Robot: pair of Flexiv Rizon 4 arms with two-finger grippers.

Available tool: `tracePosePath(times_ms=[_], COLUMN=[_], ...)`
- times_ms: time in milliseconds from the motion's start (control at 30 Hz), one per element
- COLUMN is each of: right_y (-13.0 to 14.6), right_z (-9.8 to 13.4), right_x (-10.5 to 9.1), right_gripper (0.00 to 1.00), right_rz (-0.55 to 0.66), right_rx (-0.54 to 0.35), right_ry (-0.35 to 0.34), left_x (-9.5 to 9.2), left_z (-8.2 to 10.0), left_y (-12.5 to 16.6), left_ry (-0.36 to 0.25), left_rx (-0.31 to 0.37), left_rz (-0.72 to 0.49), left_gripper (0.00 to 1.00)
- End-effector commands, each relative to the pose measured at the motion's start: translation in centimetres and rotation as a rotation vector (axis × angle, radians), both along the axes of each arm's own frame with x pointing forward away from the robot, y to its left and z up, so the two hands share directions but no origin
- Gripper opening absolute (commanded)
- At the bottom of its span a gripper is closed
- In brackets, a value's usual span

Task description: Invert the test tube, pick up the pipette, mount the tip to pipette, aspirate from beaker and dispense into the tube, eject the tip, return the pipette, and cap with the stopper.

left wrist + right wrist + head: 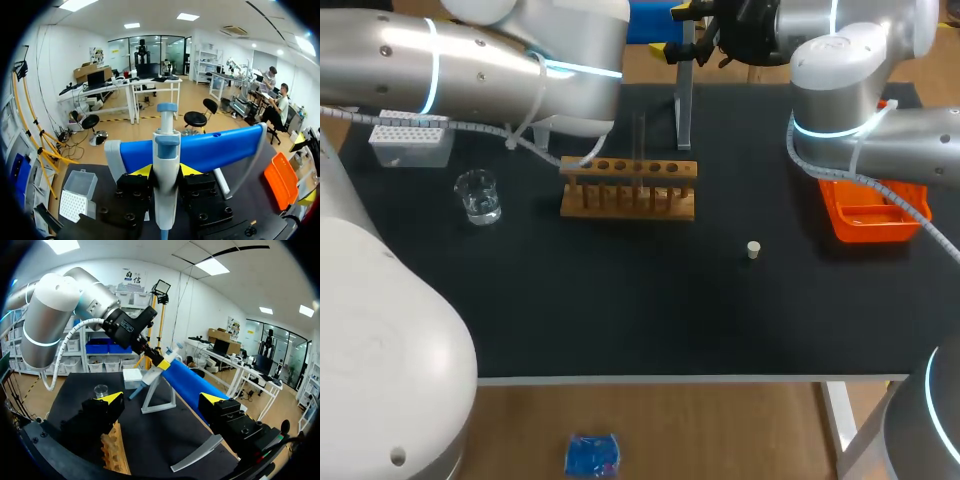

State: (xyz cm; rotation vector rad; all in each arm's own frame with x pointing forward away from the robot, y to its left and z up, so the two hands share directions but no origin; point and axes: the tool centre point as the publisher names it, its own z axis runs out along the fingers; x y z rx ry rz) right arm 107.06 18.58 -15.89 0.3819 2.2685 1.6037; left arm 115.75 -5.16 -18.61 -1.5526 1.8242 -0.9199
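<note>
Where the table's left side lay, the tip box [410, 140] stood at the back, with the glass beaker [478, 196] just in front of it and holding clear liquid. The wooden rack [628, 190] stood near the middle, and a tube [641, 138] appeared to stand upright in it, though its mouth could not be made out. The left arm's cable [545, 150] hung close to the rack's left end. Behind the rack, the pipette [166, 150] rested at the top of its grey stand [684, 110]. The left gripper [166, 172] pinched the pipette body from both sides, one yellow tip showing on each flank. The stopper [753, 250] lay loose on the mat, well apart from the rack. The right gripper [161, 405] hung above the table with its fingers spread wide and nothing between them, facing the stand. The orange tray [868, 215] sat at the far right.

Likely hazards:
- A sideways pull could catch the pipette on the stand and tip the stand over.
- An off-centre pinch could let the pipette tilt, so that it missed a tip in the box.
- On the way to the box, the cable could drag the rack, or the arm could knock the beaker.
</note>
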Motion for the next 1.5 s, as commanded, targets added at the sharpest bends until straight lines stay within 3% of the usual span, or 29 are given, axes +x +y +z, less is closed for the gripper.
tracePosePath(times_ms=[33,700,767,800,833,1200,1500], right_y=[-0.1,-0.1,-0.1,-0.1,-0.1,-0.1,-0.1], right_z=[0.1,0.1,0.1,0.1,0.1,0.1,0.1], right_x=[0.0,0.0,0.0,0.0,0.0,0.0,0.0], right_gripper=[1.0,1.0,1.0,1.0,1.0,1.0,1.0], right_rz=[0.004,0.004,0.004,0.004,0.004,0.004,0.004], right_rx=[-0.003,-0.003,-0.003,-0.003,-0.003,-0.003,-0.003], right_ry=[0.003,0.003,0.003,0.003,0.003,0.003,0.003], left_x=[0.4,0.8,0.8,0.8,0.8,0.2,-1.6], left_z=[-0.1,-1.5,-1.6,-1.6,-1.7,-1.7,1.0], left_y=[-0.3,-0.2,-0.3,-0.4,-0.4,-0.3,-0.9], left_ry=[0.013,0.036,0.035,0.035,0.036,0.032,-0.026], left_rx=[0.003,-0.012,-0.019,-0.021,-0.022,-0.034,-0.041], left_rz=[0.004,0.007,0.006,0.005,0.005,0.015,-0.021], left_gripper=[0.0,0.0,0.42,0.83,1.0,1.0,1.0])
